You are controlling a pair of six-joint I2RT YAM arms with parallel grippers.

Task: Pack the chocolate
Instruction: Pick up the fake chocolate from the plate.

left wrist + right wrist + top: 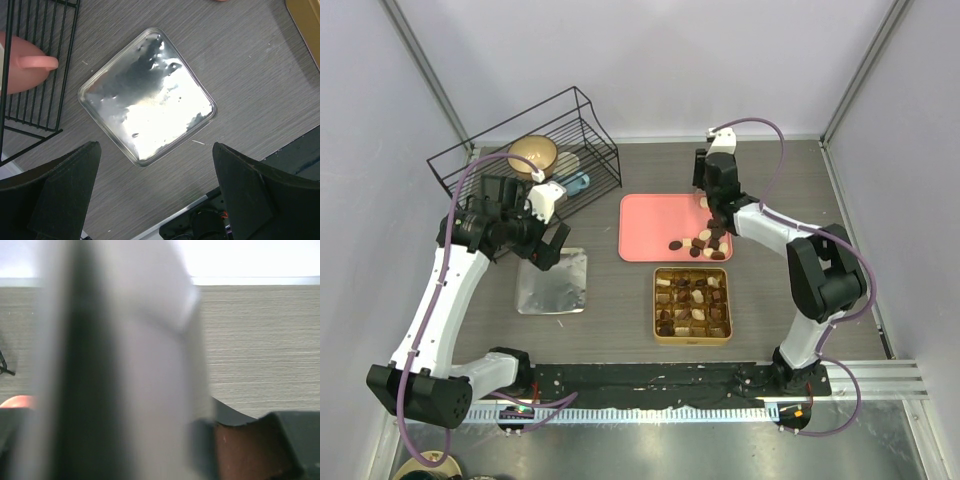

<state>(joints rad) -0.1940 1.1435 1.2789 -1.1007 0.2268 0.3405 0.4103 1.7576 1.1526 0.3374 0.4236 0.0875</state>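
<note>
The left gripper is released, its fingers spread wide with nothing between them. Just beyond the tips a square silver lid lies flat on the table. The right gripper is held nearly level over the right edge of the pink tray. In its wrist view a brown patch shows on the dark right-hand finger. A pale blur fills most of that view, so I cannot tell whether the jaws clamp anything or stand empty. Just nearward of those tips, loose chocolate lies in the tray's corner, and more fills the gridded gold tin closer to the arm bases. The table is grey wood-grain, boxed in by pale walls. Beyond the left jaws a black wire rack holds a bowl. A pink shape behind its bars is cut off at the wrist view's edge.
</note>
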